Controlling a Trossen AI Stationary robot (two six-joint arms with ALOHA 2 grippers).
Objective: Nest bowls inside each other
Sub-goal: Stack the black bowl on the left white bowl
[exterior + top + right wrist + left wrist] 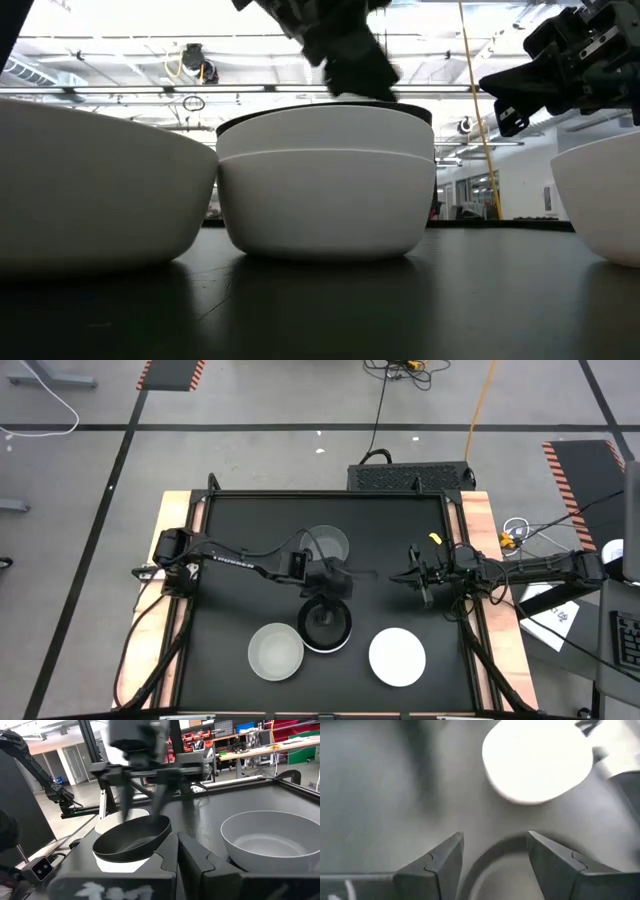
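Note:
A black bowl (325, 622) sits nested in a stack of two white bowls (325, 195) at the table's middle. My left gripper (495, 845) hangs open just above the black bowl's far rim (492, 851), one finger on either side of it and touching nothing. A grey bowl (275, 652) stands left of the stack and a white bowl (397, 657) right of it. A grey bowl (326, 544) rests beyond the stack. My right gripper (408, 576) waits shut, held level above the table's right half.
The three single bowls ring the stack, each less than a bowl's width from it. The black table top (230, 530) lies bare at the far left and along the far edge. Raised wooden rails (480, 530) border the table's left and right sides.

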